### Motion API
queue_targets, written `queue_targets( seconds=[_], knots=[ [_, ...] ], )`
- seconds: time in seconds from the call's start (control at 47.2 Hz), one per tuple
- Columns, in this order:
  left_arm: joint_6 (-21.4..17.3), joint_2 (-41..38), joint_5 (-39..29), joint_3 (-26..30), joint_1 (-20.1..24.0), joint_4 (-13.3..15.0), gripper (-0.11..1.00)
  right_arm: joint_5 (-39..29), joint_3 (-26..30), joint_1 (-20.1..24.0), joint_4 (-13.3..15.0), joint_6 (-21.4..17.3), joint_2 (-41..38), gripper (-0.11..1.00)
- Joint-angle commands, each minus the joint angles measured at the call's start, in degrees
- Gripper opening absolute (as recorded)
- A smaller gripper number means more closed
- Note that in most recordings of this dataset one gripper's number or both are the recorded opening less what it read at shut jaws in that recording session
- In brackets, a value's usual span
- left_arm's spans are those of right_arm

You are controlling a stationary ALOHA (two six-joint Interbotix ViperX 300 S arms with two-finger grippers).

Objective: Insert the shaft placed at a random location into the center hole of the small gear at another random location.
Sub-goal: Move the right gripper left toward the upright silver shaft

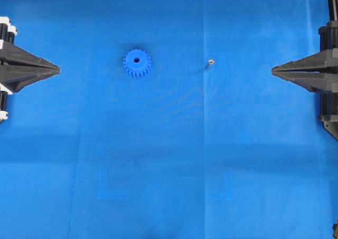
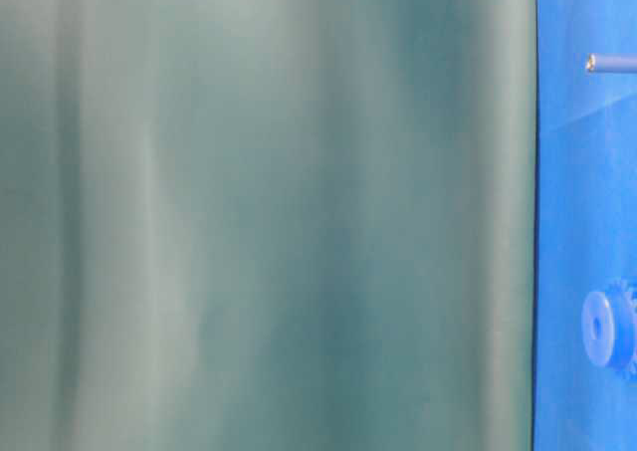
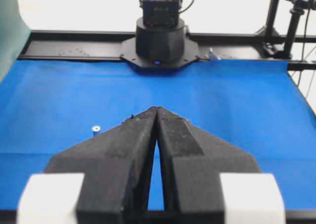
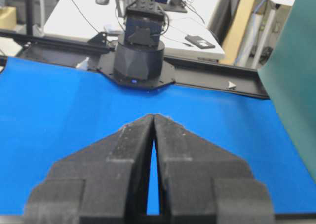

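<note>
Looking across the table-level view, you lose most of it behind a smooth grey-green backdrop sheet (image 2: 269,212); only a narrow strip of the creased blue cloth (image 2: 582,222) shows at the right edge, where the small gear (image 2: 609,327), a bright blue plastic toothed wheel, is cut off by the frame, and the shaft (image 2: 609,64), a tiny silvery-grey metal pin, is blurred and also clipped

From overhead you see the gear lying flat in the far left half of the cloth, its raised round hub up and the dark center hole (image 1: 136,60) open to view. The pin lies well apart to its right, near the middle, too small to make out its shape. No container is on the cloth

Your left gripper (image 1: 58,69) sits at the left edge and your right gripper (image 1: 273,70) at the right edge, both black, wedge-shaped and matte, partly cut off. Each has its tips pressed together on nothing, well clear of gear and pin. In the left wrist view the pin stands as a small speck left of the fingers (image 3: 133,135)
</note>
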State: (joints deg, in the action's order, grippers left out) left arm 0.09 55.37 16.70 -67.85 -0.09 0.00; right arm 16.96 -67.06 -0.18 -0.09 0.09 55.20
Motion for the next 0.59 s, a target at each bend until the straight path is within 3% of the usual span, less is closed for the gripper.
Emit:
queue_targets(
  seconds=[0.0, 0.127, 0.318, 0.572],
  knots=[
    [1.05, 0.09, 0.79, 1.41, -1.32, 0.09, 0.00, 0.00, 0.88, 0.18, 0.26, 0.79, -0.26, 0.00],
    [1.14, 0.70, 0.35, 1.41, -1.32, 0.00, 0.00, -1.67, 1.41, -0.62, 0.00, 0.35, -0.79, -0.06],
    [0.97, 1.05, 0.00, 1.23, -1.32, 0.00, 0.00, -1.05, 0.88, -3.87, -0.62, 0.18, -2.72, -0.06],
    [1.14, 1.14, -0.09, 0.88, -1.32, 0.00, 0.00, 7.82, -0.62, -8.96, -2.29, -0.35, -13.45, -0.03]
  ],
)
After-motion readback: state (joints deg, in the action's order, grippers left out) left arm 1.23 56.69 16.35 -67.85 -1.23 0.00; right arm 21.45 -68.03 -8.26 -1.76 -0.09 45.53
